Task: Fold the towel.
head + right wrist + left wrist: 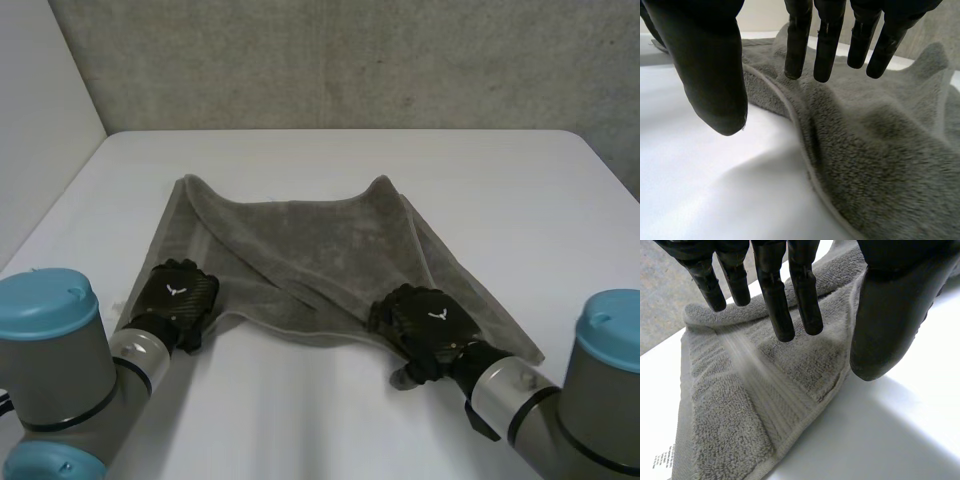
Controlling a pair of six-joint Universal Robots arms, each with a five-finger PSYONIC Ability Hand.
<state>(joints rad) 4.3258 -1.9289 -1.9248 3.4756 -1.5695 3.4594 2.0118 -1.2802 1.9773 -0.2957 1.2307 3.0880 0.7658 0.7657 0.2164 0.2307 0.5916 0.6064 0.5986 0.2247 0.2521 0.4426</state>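
A grey towel (320, 250) lies on the white table (520, 190), its two near corners spread out to the left and right, two peaks at its far edge. My left hand (178, 297) hovers over the towel's near left corner. In the left wrist view its fingers (777, 300) hang straight above the towel (765, 385), with the thumb (890, 325) apart and nothing held. My right hand (425, 325) is at the near edge on the right side. In its own view the fingers (827, 45) and thumb (715, 75) stand spread above the towel's hem (800, 130), holding nothing.
A grey wall (400, 60) stands behind the table's far edge. White tabletop stretches around the towel on all sides. A small white label (660, 460) shows at the towel's near left edge.
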